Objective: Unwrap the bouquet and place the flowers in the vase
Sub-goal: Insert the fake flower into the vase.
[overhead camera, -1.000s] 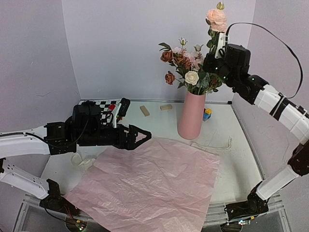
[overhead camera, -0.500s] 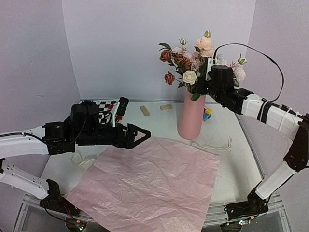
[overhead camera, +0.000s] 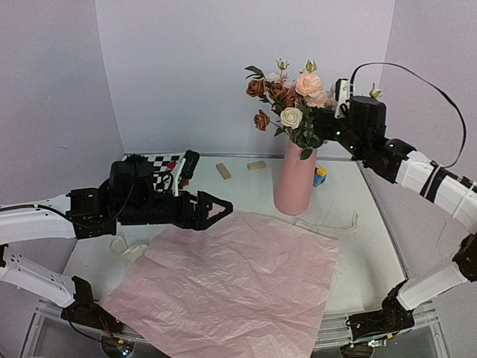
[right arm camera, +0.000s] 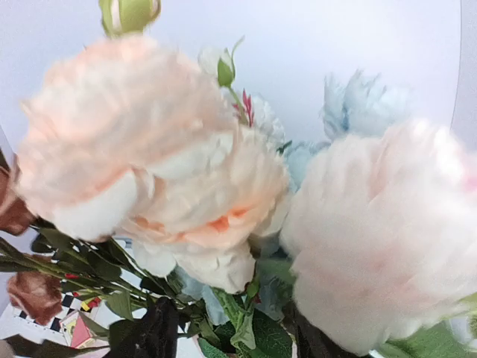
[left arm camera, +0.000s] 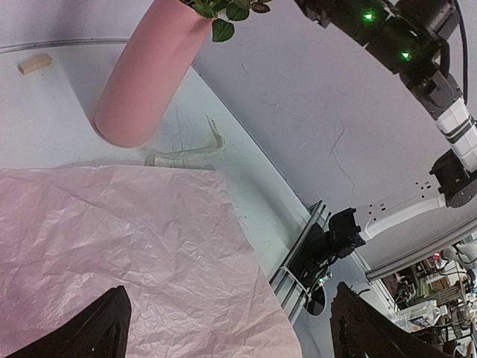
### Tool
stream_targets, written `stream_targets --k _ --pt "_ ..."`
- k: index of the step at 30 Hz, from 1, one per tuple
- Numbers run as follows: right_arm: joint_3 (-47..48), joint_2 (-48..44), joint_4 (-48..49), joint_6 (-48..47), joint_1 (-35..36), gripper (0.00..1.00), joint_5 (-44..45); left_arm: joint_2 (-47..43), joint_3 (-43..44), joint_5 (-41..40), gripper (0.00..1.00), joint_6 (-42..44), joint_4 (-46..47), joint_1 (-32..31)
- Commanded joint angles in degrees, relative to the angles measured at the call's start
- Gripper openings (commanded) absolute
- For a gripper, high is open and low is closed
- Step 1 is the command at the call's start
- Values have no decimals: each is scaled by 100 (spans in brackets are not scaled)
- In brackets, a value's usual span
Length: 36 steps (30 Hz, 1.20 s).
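1. The flowers [overhead camera: 292, 101] stand in the pink vase [overhead camera: 295, 179], stems down through its mouth and blooms spreading above the rim.
2. The right gripper [overhead camera: 322, 128] is among the blooms, just right of the vase's mouth. In the wrist view its dark fingertips [right arm camera: 153, 332] sit apart with stems and leaves between them, clamping nothing that shows.
3. The left gripper [overhead camera: 220, 207] hangs left of the vase, jaws spread wide and empty, over the far edge of the pink paper sheet [overhead camera: 231, 287].
4. The sheet lies flat in front of the vase.
5. A cream ribbon [overhead camera: 332, 224] lies just in front of the vase, to its right.
6. A wooden block [overhead camera: 223, 171] lies behind and left of the vase, and a coloured toy block [overhead camera: 320, 176] sits just right of it.
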Motion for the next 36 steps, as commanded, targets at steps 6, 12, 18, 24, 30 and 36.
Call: stream_targets --k 6,12,18,24,30,36 --pt "10 -696 70 -2 -11 65 -598 122 307 59 94 30 -26 -15" --pt "466 -759 -209 -123 -12 71 -843 106 314 -23 94 22 -27 -15" --pt "1246 -479 -375 -131 -12 72 -948 72 297 -72 94 3 -42 -15" --pt "2221 205 -522 -176 -12 72 -893 64 270 -56 94 -53 -38 -15" --pt "3286 1088 -740 -88 -12 72 -728 43 239 -79 94 -80 -37 -16" --pt "3899 1776 -1258 248 -12 70 -337 91 258 -41 94 -103 -43 -15"
